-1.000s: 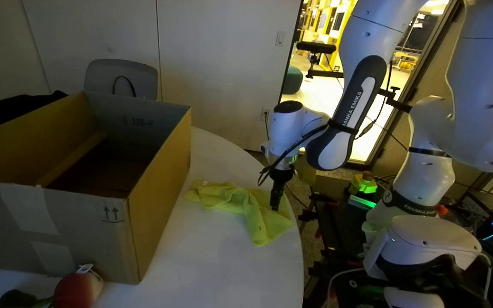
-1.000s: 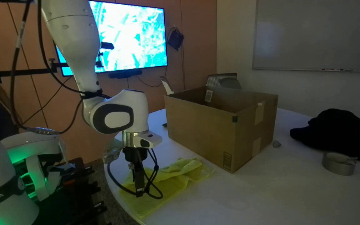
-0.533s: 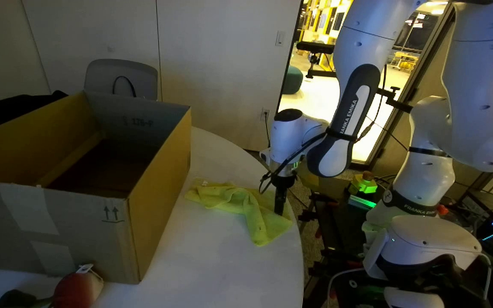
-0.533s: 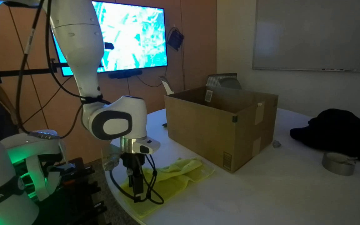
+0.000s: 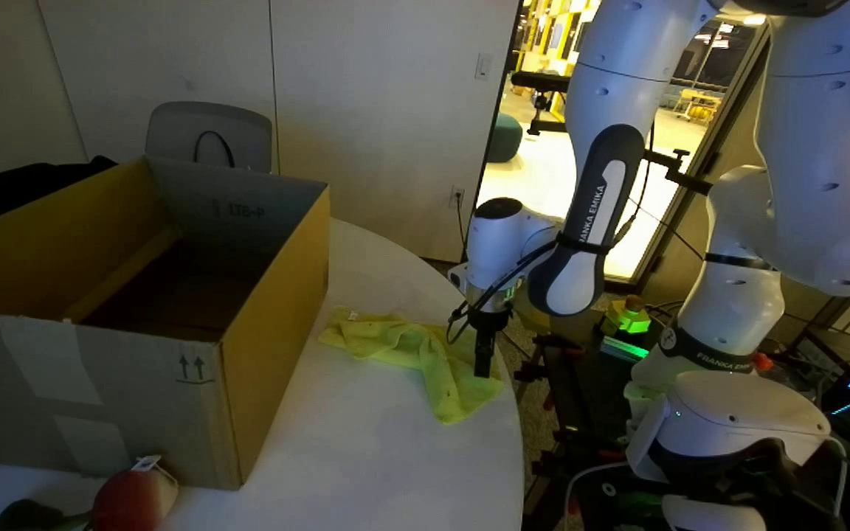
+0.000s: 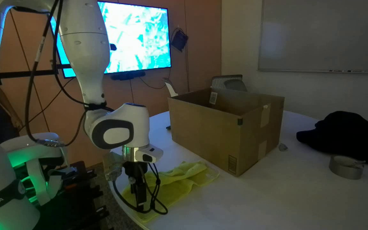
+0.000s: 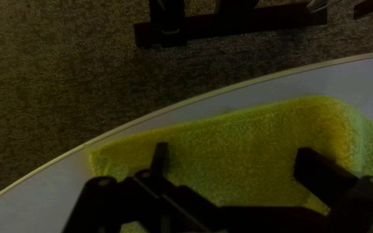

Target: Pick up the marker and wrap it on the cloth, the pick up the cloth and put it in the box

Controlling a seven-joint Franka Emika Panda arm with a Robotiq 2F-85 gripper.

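Observation:
The yellow-green cloth [image 5: 414,350] lies crumpled and folded on the white table, close to its edge. It also shows in an exterior view [image 6: 184,180] and fills much of the wrist view [image 7: 244,129]. The open cardboard box [image 5: 277,339] stands beside it and shows in an exterior view [image 6: 203,131] too. My gripper [image 7: 232,149] points down over the cloth's end near the table edge, fingers wide apart with only cloth between them. In both exterior views the fingertips [image 5: 482,372] are at or just above the cloth [image 6: 140,207]; contact is unclear. The marker is out of view or hidden.
The curved table edge [image 7: 186,103] runs close beside the cloth, with dark floor beyond. A red and white object [image 5: 130,501] lies by the box. A black garment [image 6: 347,137], a grey tape roll [image 6: 345,167] and a small grey lump [image 6: 282,147] are on the table's far side.
My gripper has moved down and slightly toward the near table edge over the cloth. The cloth and the box have not moved.

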